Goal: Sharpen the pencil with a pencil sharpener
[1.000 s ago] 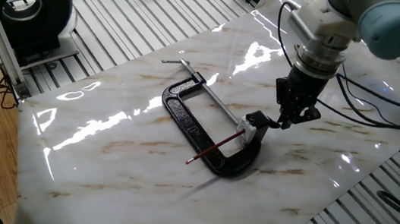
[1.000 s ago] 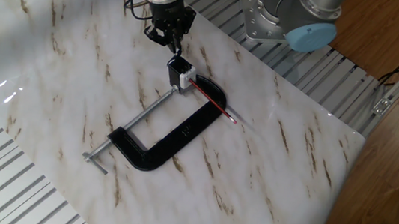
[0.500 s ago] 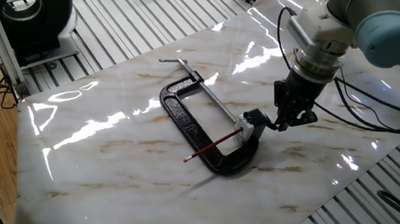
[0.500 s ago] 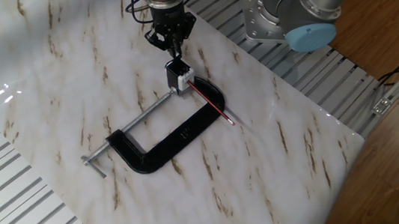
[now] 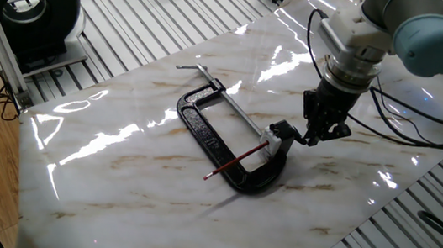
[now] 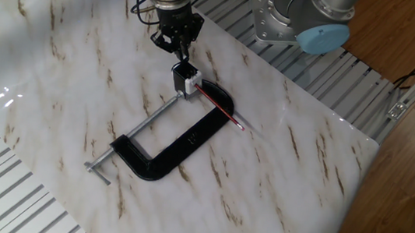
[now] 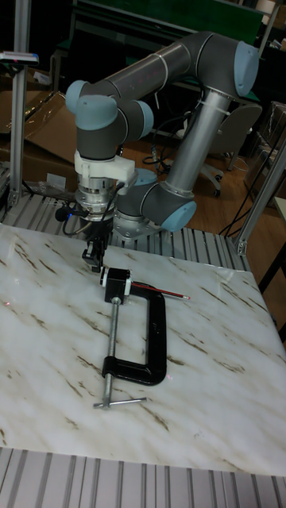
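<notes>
The red pencil lies slanted across the black C-clamp, its upper end at the small whitish pencil sharpener held in the clamp's jaw. In the other fixed view the pencil runs right and down from the sharpener. My gripper hangs just right of the clamp's head, fingers drawn together, with the sharpener's black crank handle between them. In the tall view the gripper is just above the sharpener and the pencil.
The clamp's silver threaded rod ends in a T-handle near the marble slab's left side. A black round device stands at the back left on the slatted table. Cables trail behind the arm.
Between one second and half a second ago the clamp, with pencil and sharpener, slid slightly and the gripper shifted with it. Nothing has moved since.
</notes>
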Controlling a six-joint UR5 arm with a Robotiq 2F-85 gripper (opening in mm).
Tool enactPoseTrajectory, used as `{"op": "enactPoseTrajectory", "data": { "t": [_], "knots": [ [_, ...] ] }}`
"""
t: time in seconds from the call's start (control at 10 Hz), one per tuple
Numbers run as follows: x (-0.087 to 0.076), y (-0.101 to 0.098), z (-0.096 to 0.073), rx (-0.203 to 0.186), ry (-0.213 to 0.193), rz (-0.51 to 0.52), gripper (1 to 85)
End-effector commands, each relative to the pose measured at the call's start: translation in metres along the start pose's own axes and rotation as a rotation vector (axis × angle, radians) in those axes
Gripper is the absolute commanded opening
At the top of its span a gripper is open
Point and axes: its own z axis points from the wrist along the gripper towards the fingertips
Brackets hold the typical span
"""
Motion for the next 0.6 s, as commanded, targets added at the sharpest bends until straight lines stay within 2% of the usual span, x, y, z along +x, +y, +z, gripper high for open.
{"op": "enactPoseTrajectory", "data": {
  "t": [0.0,0.5],
  "knots": [
    [-0.0046,-0.0004,-0.0021,0.003,-0.019,0.013,1.0],
    [-0.0032,-0.0001,-0.0014,0.003,-0.022,0.017,1.0]
  ]
}}
